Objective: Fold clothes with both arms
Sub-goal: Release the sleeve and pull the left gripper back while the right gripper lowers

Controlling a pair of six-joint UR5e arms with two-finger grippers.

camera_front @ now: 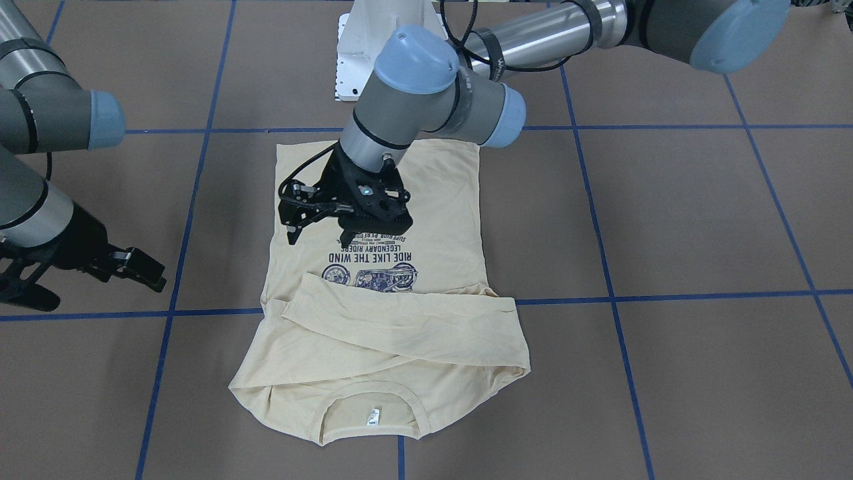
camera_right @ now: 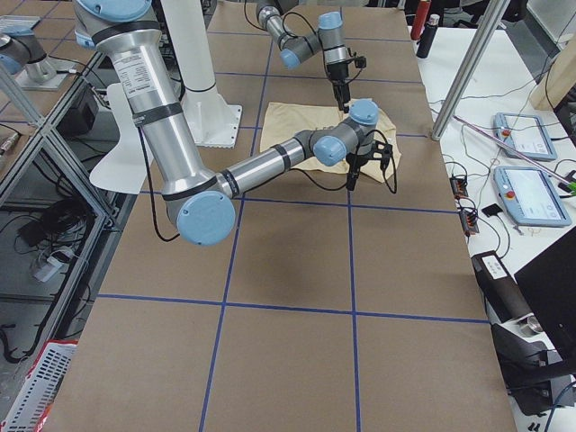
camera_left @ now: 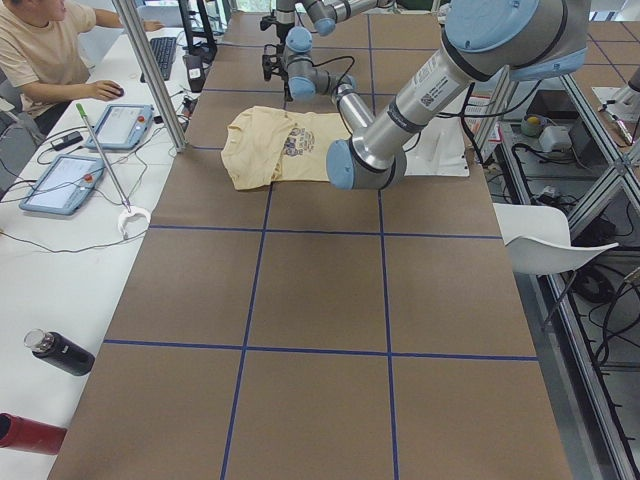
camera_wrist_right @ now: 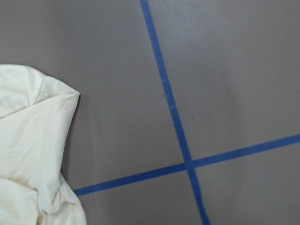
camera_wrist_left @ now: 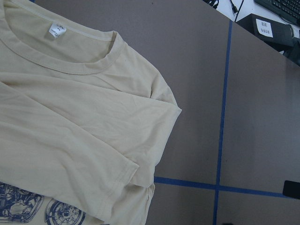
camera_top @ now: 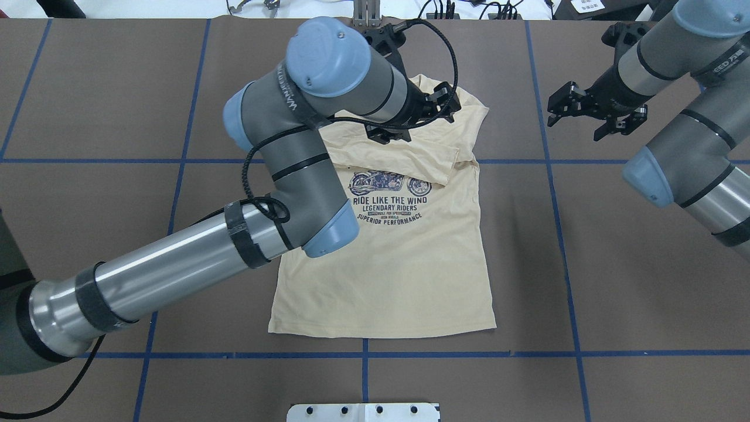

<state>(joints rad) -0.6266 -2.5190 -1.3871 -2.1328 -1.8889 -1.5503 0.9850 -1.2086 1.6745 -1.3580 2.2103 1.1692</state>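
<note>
Overhead exterior view: T-shirt (camera_top: 410, 275) flat on brown table (camera_top: 644, 264), print (camera_top: 389, 199) facing up, hem toward robot, neckline (camera_front: 373, 393) with white tag (camera_front: 373, 417) on far side. Both sleeves folded across chest; top sleeve (camera_front: 400, 320) crosses just beyond motorcycle graphic. Left gripper (camera_front: 318, 239) hangs above shirt's chest, fingers spread, nothing between them. Right gripper (camera_top: 573, 130) over bare table beside shirt's shoulder, well apart from fabric, fingers also spread and empty. Blue tape lines (camera_top: 551, 234) grid table; one passes under shirt.
</note>
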